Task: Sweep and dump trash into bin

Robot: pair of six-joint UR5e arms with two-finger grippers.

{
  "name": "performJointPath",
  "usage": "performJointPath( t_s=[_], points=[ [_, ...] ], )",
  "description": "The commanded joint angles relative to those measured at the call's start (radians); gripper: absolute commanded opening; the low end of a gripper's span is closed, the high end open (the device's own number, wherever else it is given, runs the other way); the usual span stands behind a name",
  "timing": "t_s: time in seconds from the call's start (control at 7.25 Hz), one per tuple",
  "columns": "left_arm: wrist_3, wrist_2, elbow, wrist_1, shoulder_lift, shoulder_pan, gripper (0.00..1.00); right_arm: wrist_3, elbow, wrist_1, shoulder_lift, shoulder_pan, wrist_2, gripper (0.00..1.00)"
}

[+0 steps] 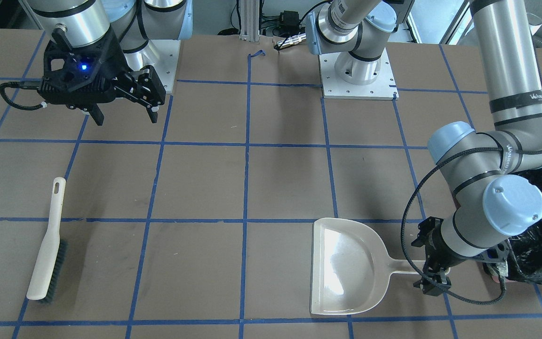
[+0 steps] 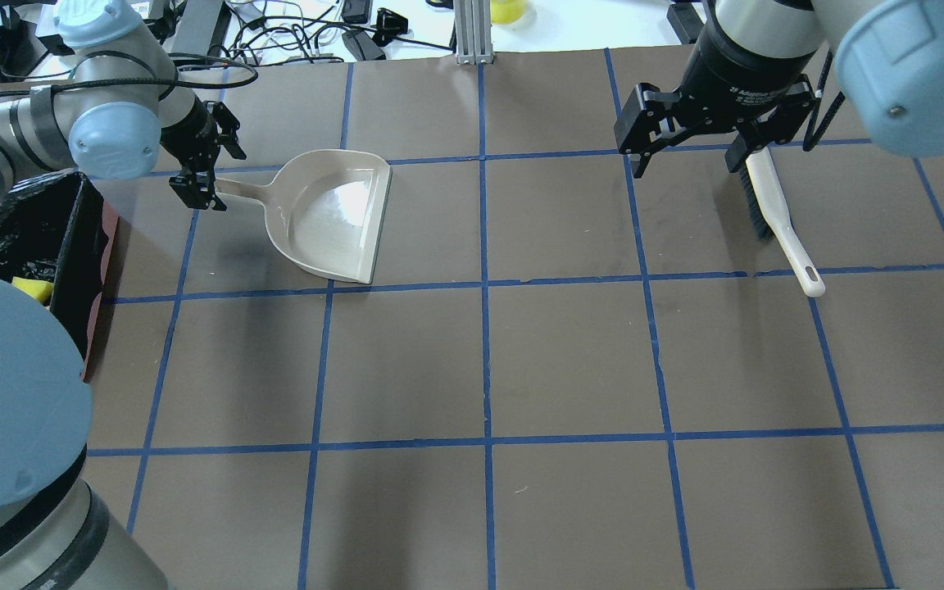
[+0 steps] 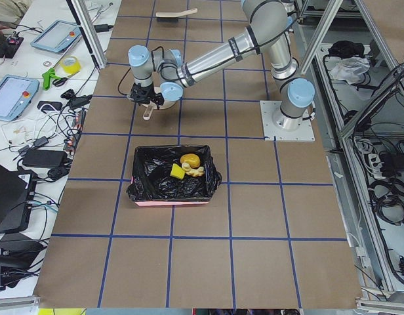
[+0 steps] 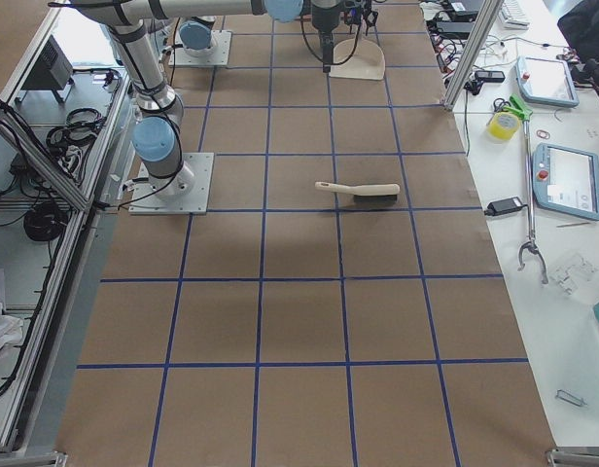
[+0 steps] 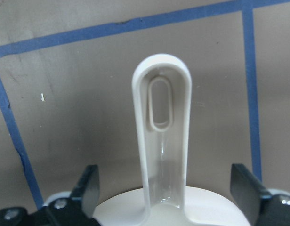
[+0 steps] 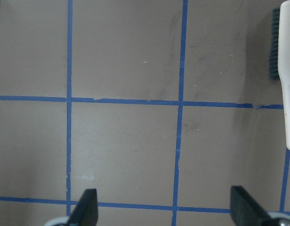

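The trash lies in the bin [image 3: 169,203], a pink box lined with a black bag: an orange-yellow lump [image 3: 189,160], a pale crescent [image 3: 194,172] and a yellow sponge chunk [image 3: 177,171]. The bin also shows in the overhead view [image 2: 70,238]. My left gripper [image 2: 214,168] is open, its fingers [image 5: 91,181] standing either side of the handle [image 5: 161,141] of the beige dustpan [image 2: 333,217], which lies flat and empty on the table. My right gripper [image 2: 685,156] is open and empty, raised over the table near the brush [image 2: 775,213].
The white brush [image 1: 47,245] lies flat on the table, bristles to one side, and shows at the right wrist view's edge [image 6: 288,84]. The table is brown with blue tape lines. Both arm bases [image 1: 358,70] stand at the robot's edge.
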Motion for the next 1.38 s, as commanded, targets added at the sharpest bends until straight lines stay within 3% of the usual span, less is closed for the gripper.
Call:
performJointPath(
  t_s=[0.0, 0.28, 0.55, 0.83, 1.24],
  points=[
    [0.189, 0.004, 0.003, -0.05, 0.071, 0.002, 0.99, 0.0, 0.0, 0.0, 0.0, 0.0, 0.0, 1.0],
    [0.343, -0.019, -0.004, -0.098, 0.145, -0.005, 1.0, 0.0, 0.0, 0.0, 0.0, 0.0, 0.0, 1.0],
    [0.798, -0.016, -0.013, -0.127, 0.216, -0.01, 1.0, 0.0, 0.0, 0.0, 0.0, 0.0, 0.0, 1.0],
    [0.823, -0.019, -0.015, -0.228, 0.268, -0.013, 1.0, 0.0, 0.0, 0.0, 0.0, 0.0, 0.0, 1.0],
    [1.02, -0.007, -0.013, -0.37, 0.368, -0.015, 1.0, 0.0, 0.0, 0.0, 0.0, 0.0, 0.0, 1.0]
  ],
)
